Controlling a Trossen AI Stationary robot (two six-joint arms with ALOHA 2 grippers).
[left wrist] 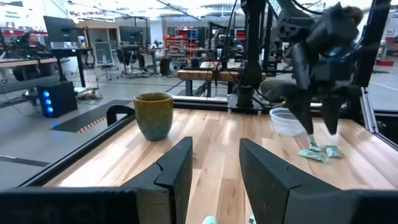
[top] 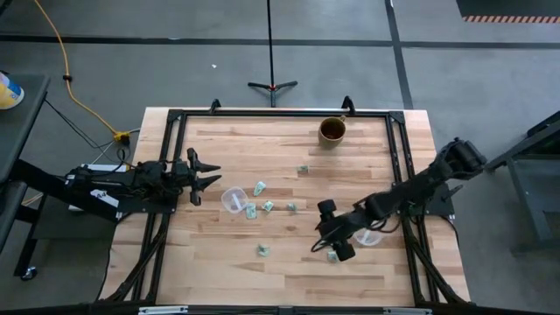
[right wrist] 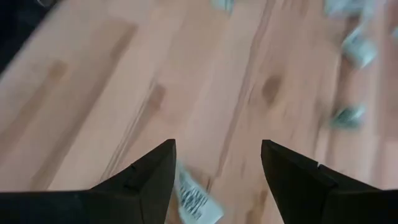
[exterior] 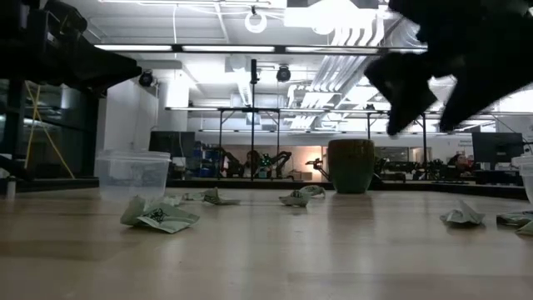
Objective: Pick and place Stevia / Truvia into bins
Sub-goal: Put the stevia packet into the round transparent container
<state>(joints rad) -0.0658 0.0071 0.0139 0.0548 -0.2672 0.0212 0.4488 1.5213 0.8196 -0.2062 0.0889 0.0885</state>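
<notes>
right end effector [top: 332,238] over table [top: 289,271], fingers wide apart, nothing held | nearest sachet [right wrist: 196,200] just below, toward the near finger, long axis slanted across the gap | clear cup [top: 370,236] just beside | left end effector [top: 201,178] open, empty, well apart, second cup [top: 233,200] just ahead

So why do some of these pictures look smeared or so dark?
Right wrist view: the tabletop and the sachets are streaked with motion blur, though the sachet between the right hand fingers stays readable. Low view: bright ceiling lights turn that hand into a black silhouette. High view: evenly lit, sharp.
</notes>
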